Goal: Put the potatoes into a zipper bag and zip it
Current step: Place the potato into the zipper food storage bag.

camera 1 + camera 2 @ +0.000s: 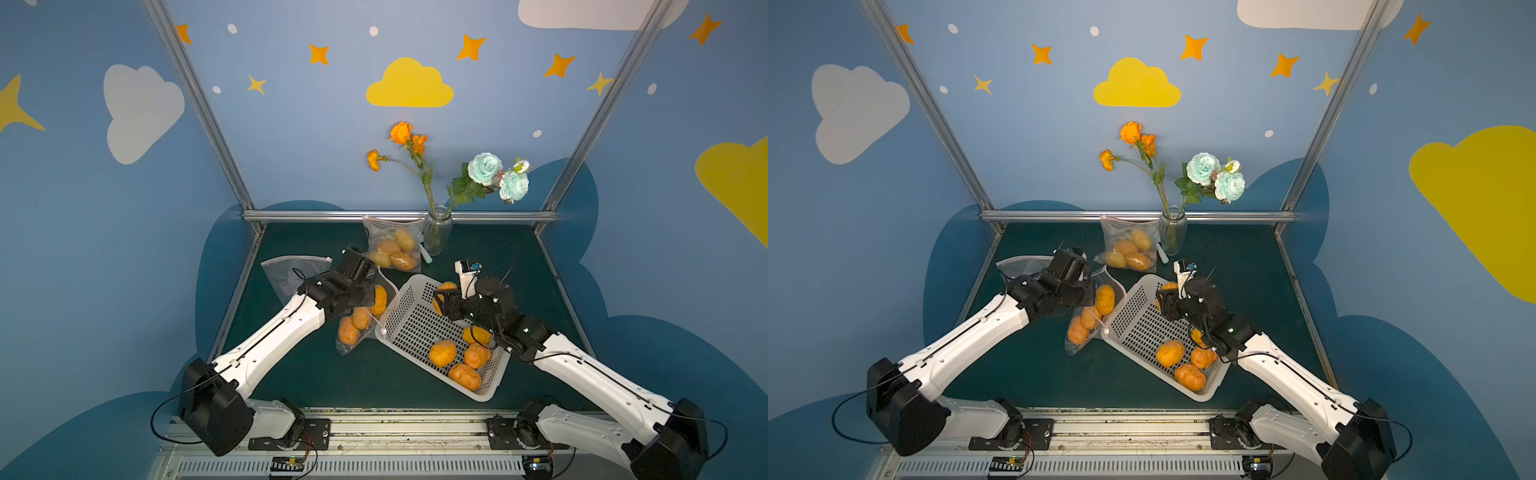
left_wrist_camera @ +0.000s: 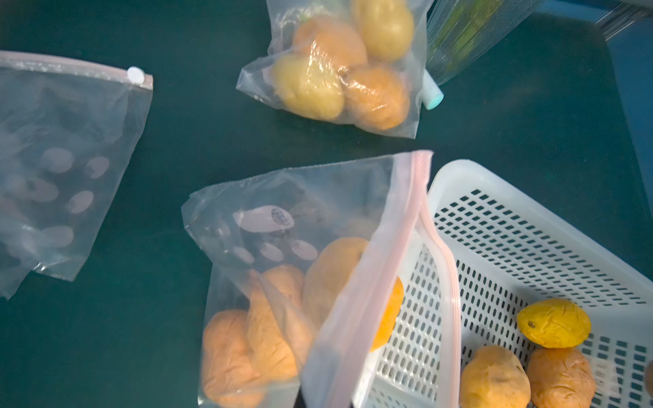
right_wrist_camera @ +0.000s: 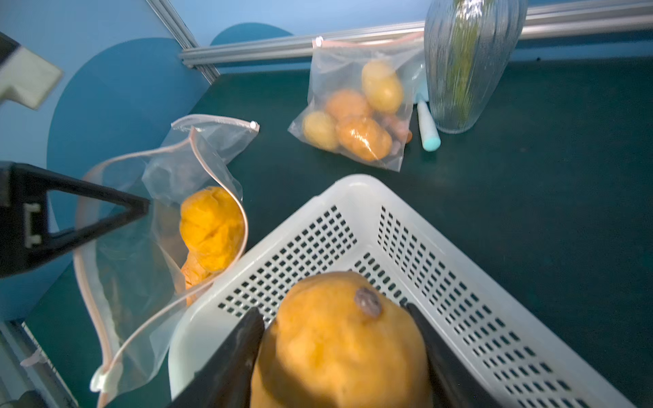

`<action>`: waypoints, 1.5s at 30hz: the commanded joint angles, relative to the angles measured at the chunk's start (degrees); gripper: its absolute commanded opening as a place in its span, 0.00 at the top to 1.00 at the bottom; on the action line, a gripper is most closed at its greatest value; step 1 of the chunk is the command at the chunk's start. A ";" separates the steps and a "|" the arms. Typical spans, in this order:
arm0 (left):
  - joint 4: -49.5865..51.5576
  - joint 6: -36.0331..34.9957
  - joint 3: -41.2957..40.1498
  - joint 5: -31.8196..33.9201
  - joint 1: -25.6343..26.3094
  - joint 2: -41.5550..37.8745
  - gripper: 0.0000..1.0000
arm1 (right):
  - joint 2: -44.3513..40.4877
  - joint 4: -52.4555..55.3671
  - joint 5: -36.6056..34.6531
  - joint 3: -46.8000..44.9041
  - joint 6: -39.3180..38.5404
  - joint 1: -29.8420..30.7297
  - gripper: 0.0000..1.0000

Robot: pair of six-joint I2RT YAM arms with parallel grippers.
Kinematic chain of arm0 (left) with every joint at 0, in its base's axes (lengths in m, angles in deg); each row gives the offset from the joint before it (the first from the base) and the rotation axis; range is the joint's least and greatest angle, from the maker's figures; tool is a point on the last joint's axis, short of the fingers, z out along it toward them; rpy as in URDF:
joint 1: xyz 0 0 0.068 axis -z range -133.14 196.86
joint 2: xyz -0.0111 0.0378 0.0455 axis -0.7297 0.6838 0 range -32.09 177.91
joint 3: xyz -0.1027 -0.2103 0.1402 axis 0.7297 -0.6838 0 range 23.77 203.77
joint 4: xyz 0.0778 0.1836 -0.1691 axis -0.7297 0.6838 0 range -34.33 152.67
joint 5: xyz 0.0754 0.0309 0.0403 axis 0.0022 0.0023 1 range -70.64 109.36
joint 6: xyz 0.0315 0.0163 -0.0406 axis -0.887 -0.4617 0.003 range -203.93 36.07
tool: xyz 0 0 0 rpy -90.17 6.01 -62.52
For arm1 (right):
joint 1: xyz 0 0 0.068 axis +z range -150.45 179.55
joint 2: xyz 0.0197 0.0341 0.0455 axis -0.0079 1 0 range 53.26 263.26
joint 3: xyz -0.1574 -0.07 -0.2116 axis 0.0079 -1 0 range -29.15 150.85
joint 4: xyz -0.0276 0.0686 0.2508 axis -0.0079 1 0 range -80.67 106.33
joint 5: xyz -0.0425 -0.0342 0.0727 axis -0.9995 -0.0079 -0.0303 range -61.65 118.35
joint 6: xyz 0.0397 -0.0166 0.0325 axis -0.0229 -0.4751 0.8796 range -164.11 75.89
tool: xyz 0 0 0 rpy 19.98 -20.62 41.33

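Observation:
An open zipper bag (image 1: 351,332) (image 2: 300,219) lies beside the basket, its mouth against the basket's rim, with three orange potatoes (image 2: 268,325) inside. My left gripper (image 1: 372,286) (image 3: 143,208) is shut on the bag's upper rim and holds the mouth up and open. The white perforated basket (image 1: 415,328) (image 3: 441,282) holds several loose potatoes (image 1: 442,353). My right gripper (image 1: 441,298) (image 3: 332,312) hangs over the basket's far end, shut on an orange potato (image 3: 335,349) with a dark spot on it.
A zipped bag of potatoes (image 1: 392,249) leans at the back beside a glass vase of flowers (image 1: 436,230), and a teal-capped tube (image 1: 427,254) lies between them. An empty zipped bag (image 1: 286,272) lies flat at the back left.

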State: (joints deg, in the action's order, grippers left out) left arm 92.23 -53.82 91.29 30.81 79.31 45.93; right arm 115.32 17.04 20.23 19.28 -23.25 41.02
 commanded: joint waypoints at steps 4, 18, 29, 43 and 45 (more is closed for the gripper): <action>-8.83 -3.41 -3.39 -4.54 -0.87 1.13 0.96 | 2.40 -6.12 -2.20 2.63 -5.56 0.09 0.67; -10.44 2.53 -7.56 3.01 0.29 -2.17 0.96 | 3.12 -7.46 7.26 3.50 -3.30 0.07 0.64; -14.72 1.36 -10.22 1.50 0.41 -4.23 0.96 | 15.05 -7.50 15.06 12.92 -2.19 3.52 0.70; -18.99 1.27 -14.53 -1.40 0.40 -9.30 0.96 | 32.21 -8.95 19.32 21.62 -1.50 8.40 0.67; -20.05 1.16 -15.48 -2.22 0.42 -10.42 0.96 | 34.32 -8.13 19.72 23.50 -1.49 8.57 0.67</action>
State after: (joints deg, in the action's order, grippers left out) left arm 75.05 -52.20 76.67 30.17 79.66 37.39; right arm 148.02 9.26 38.57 39.54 -24.91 49.17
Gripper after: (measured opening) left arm 0.047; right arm 0.600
